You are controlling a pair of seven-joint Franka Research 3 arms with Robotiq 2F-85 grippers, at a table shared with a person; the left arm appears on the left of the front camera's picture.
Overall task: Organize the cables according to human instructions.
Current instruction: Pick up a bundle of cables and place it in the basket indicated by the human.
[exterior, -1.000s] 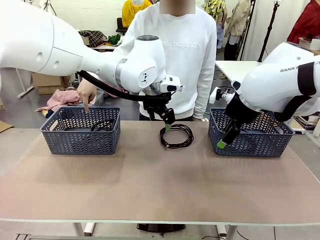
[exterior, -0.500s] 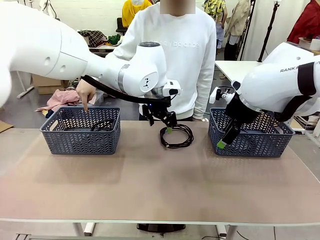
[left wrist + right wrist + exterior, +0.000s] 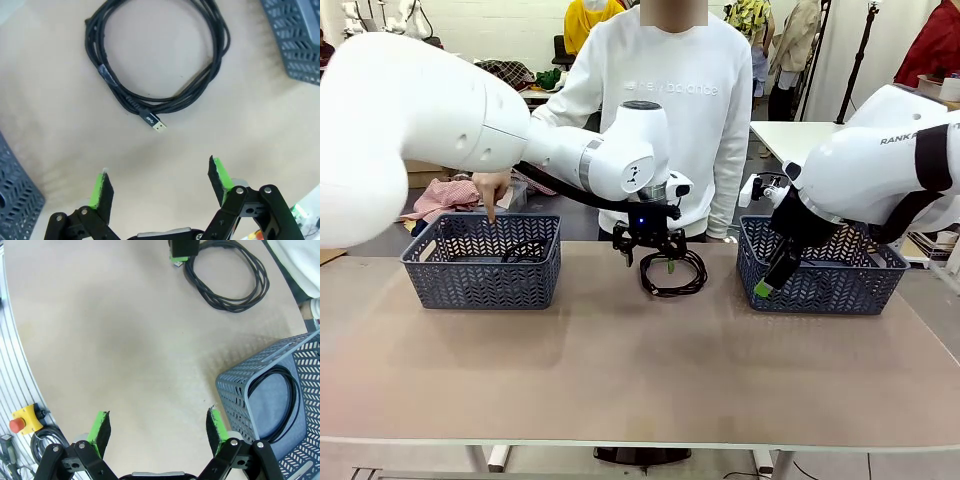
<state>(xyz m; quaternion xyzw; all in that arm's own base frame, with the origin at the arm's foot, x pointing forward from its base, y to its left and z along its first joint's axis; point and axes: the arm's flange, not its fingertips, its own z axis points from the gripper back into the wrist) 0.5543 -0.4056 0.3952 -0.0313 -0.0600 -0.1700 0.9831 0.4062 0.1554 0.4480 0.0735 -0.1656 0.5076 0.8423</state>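
Open table between the two baskets
Bare tabletop (image 3: 620,370) lies nearer than the coiled cable (image 3: 675,273); left basket (image 3: 482,262) and right basket (image 3: 820,270) flank it.

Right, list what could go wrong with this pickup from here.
1. The left gripper hangs open above the coiled cable; it may pinch only one strand, so the coil could unravel when lifted.
2. Its loose gold plug sticks out and could snag on the left basket, where the person's hand points.
3. That hand hovers over the basket's rim, so a drop there risks contact.

two grey baskets (image 3: 480,275) (image 3: 820,285), tan table (image 3: 640,370)
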